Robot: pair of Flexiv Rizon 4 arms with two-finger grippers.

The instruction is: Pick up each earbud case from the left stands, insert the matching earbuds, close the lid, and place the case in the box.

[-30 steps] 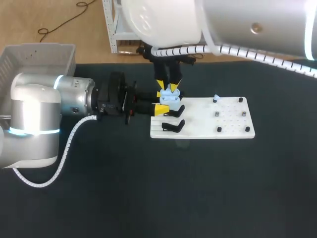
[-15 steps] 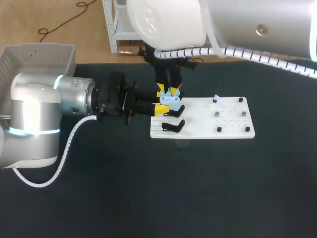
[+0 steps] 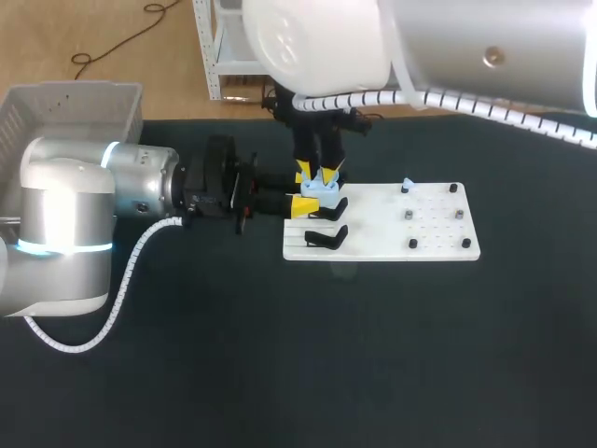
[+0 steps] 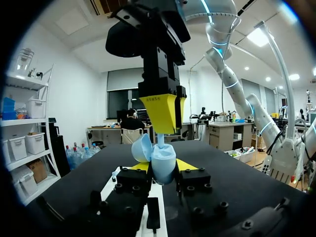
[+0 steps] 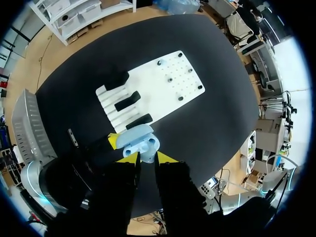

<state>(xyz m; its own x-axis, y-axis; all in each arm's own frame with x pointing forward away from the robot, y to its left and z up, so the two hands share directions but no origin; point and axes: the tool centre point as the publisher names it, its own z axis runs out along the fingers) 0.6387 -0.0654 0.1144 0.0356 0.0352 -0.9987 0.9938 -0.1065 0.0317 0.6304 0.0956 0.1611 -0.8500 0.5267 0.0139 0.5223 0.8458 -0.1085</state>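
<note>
Pale blue earbud case (image 4: 162, 160), lid open, clamped between left fingers (image 4: 186, 165) at white board's (image 3: 382, 219) left edge, right fingers (image 4: 160, 111) pinching matching earbud (image 4: 160, 140) at its mouth

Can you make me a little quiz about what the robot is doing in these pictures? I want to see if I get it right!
1. True or false: the earbud case has its lid shut.
2. What colour is the board with the pegs?
3. Which arm pinches the small earbud just over the case? A) left B) right

Key: 1 false, the lid is open; 2 white; 3 B, the right end effector.
</note>
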